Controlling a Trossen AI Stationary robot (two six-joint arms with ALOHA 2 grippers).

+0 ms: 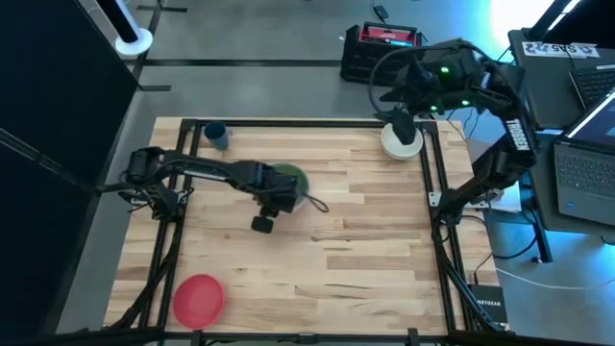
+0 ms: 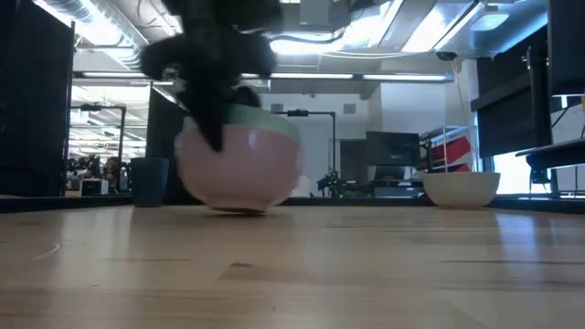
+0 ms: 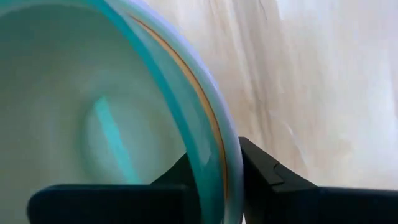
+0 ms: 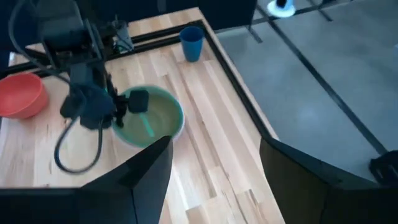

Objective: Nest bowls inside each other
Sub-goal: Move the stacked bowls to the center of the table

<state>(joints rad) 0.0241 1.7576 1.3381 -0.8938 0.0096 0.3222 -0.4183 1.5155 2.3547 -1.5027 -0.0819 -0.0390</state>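
Note:
A stack of nested bowls (image 1: 296,180) stands on the table left of the middle, green inside and pale pink-white outside (image 2: 239,169). A thin orange edge shows between the layers. My left gripper (image 3: 214,180) points down at the stack's front rim and is shut on it. A white bowl (image 1: 402,142) rests on its base at the back right. A red bowl (image 1: 199,299) sits upright near the front left corner. My right gripper (image 4: 214,180) hangs open, high above the back right of the table, with nothing between its fingers. My left gripper pinches the stack's rim (image 3: 217,163) on the side toward the table's front. One finger (image 3: 177,180) is inside the green bowl and the other (image 3: 264,171) is outside the pale outer wall. The fingers come from above, pointing steeply down. The stack's base appears to rest on the table (image 2: 239,208).
A blue cup (image 1: 216,135) stands at the back left corner. A black frame rail (image 1: 288,122) runs around the table's edges. A loose cable (image 1: 317,202) from the left arm loops beside the stack. Bare wood (image 1: 365,259) lies toward the front and right.

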